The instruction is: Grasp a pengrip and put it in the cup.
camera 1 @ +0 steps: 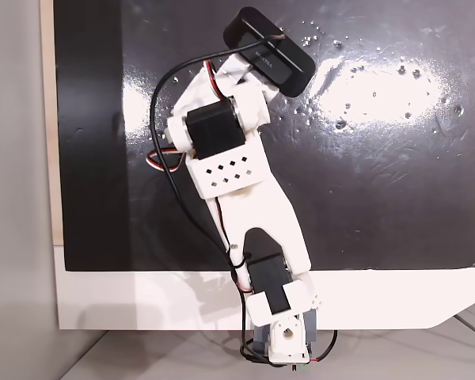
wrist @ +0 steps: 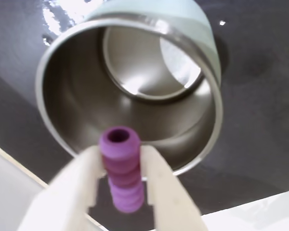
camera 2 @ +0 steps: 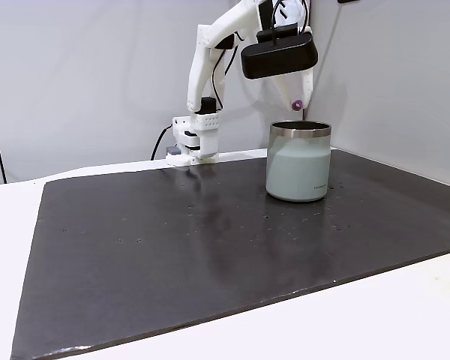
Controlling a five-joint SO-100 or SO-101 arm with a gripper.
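Now the gripper [wrist: 121, 192] is pinching the purple pengrip [wrist: 120, 168] at the wrist view's lower centre, hovering over the cup [wrist: 202, 62]. It's hanging near the rim; releasing here risks it bouncing out.

Lying flat on a white tabletop [camera 2: 405, 315]: glossy black rectangular mat [camera 2: 210, 247], catching bright glare and carrying scattered shiny white specks [camera 1: 404, 75]. Standing behind: plain grey wall [camera 2: 82, 75]. Running along the top-down view's left edge: narrow pale beige strip [camera 1: 47, 119].
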